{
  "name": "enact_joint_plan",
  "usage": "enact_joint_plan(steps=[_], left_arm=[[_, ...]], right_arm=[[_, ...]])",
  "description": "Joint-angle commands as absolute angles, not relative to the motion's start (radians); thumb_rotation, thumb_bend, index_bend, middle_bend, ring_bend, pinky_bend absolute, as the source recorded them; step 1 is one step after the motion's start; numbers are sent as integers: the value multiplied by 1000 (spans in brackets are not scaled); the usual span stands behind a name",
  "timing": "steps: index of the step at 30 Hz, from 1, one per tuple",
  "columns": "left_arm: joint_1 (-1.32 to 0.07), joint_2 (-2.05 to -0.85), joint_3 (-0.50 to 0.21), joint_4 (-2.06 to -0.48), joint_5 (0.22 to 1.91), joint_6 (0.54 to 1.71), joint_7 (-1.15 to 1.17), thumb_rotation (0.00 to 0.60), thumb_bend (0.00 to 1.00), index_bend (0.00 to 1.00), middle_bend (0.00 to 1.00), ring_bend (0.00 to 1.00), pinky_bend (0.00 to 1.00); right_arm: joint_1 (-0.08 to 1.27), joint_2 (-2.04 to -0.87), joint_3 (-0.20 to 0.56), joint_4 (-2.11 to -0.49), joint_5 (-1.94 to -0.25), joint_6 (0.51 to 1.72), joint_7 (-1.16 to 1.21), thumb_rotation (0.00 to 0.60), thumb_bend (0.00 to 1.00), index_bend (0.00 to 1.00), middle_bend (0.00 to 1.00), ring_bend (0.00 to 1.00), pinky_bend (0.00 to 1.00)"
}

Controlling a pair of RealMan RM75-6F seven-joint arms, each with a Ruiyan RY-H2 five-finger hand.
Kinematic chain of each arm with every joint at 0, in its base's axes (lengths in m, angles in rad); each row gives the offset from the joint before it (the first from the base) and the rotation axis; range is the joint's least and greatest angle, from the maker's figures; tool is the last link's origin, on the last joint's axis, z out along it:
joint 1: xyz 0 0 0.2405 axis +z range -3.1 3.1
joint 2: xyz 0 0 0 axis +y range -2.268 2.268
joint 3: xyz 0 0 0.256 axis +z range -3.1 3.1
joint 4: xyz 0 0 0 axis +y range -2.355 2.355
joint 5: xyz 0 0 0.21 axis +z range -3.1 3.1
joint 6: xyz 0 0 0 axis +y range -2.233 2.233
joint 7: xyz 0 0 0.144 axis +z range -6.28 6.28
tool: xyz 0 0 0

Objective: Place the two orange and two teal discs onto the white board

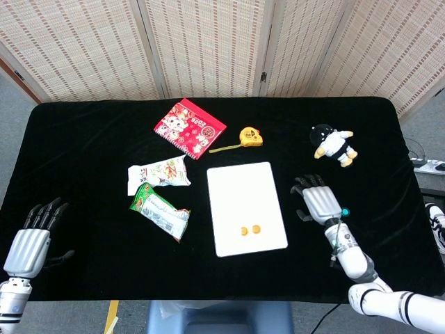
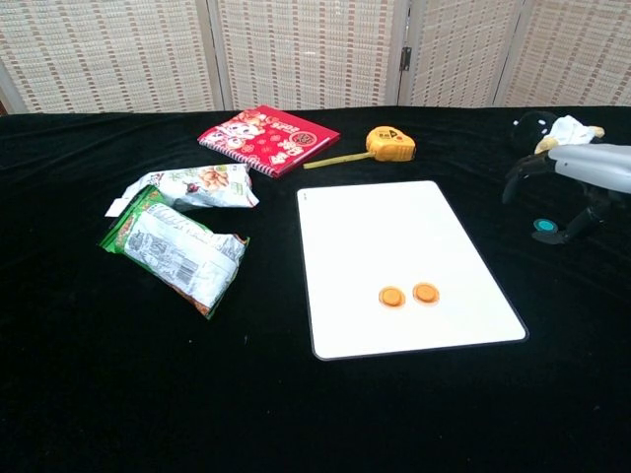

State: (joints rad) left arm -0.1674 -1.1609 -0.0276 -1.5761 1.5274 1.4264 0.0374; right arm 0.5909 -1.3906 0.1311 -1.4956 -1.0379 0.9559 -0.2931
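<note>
Board [image 1: 236,188]: two orange discs [image 2: 409,295]

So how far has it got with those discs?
About halfway. Both orange discs lie on the white board. The right hand, holding nothing, hovers over a teal disc; the other teal disc also waits on the cloth.

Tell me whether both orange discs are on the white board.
Both are on. The two orange discs lie flat, side by side, inside the white board, near its front edge; neither robot hand touches them.
</note>
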Motion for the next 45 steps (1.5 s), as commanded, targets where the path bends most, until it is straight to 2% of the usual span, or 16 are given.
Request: enact_joint_plan(steps=[1,17,45], left_arm=[[-168,-1161,-27,-1580,1528,1425,42,600,149,38,48,101,0],[-168,-1151,-28,-1604,1518,1421,66,600,149,38,48,101,0],[-164,-1148,-29,-1605,1515,1425,65,600,149,38,48,99,0]], right_arm=[[596,-1405,138,-1437,-1002,926,-290,600,270,310,104,0,0],[662,-1538,174,-1171,-878,811,-312,600,270,311,107,0,0],[677,-1560,185,-1097,-842,778,-322,600,270,406,135,16,0]])
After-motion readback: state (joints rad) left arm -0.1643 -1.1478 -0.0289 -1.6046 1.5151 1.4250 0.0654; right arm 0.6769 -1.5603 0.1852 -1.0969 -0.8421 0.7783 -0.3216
